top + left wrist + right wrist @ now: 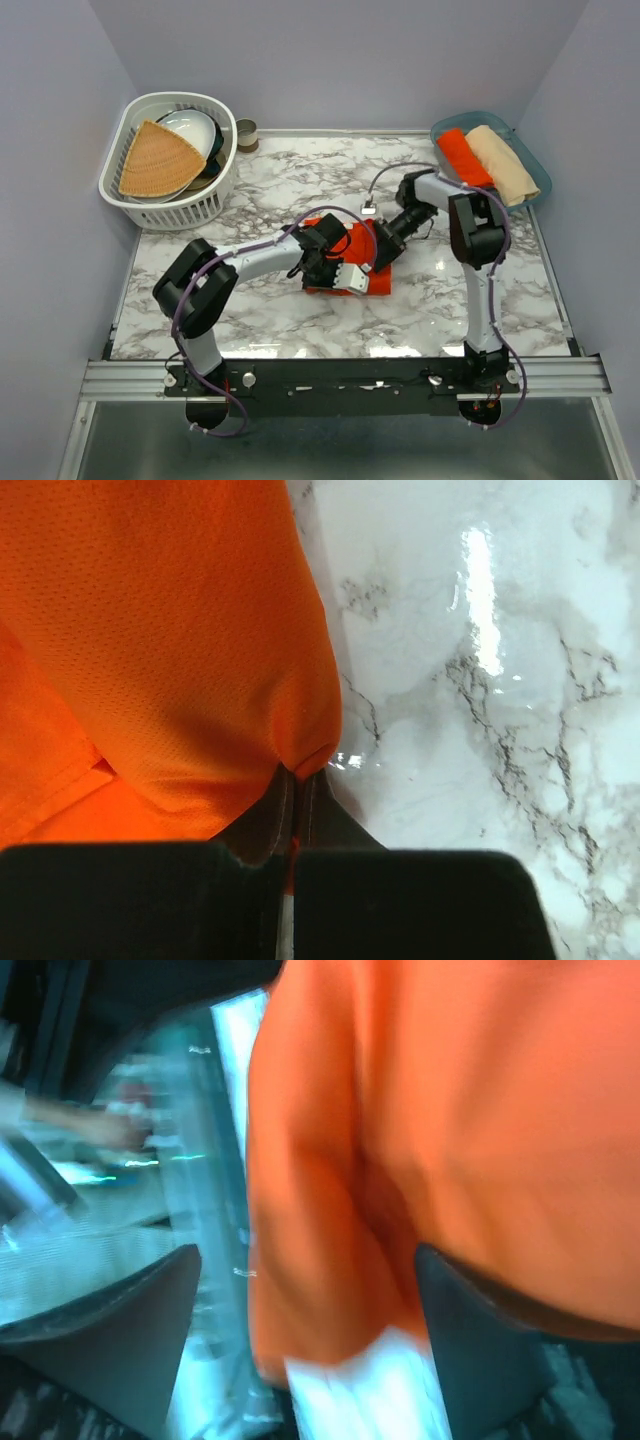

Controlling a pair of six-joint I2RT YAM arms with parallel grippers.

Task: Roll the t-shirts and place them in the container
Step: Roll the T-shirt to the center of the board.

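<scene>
An orange-red t-shirt (381,284) lies bunched at the middle of the marble table (300,320). My left gripper (345,270) is on its near side. In the left wrist view the gripper (300,780) is shut, pinching a fold of the shirt (180,640). My right gripper (380,248) is at the shirt's right side. In the blurred right wrist view the gripper (310,1300) is open, with the orange cloth (440,1130) between its jaws. A rolled orange-red t-shirt (463,156) and a rolled beige t-shirt (500,162) lie in the teal tray (540,180).
A white basket (200,205) at the back left holds a tan woven fan-shaped piece (158,160) and bowls. A small can (246,133) stands beside it. Grey walls enclose the table on three sides.
</scene>
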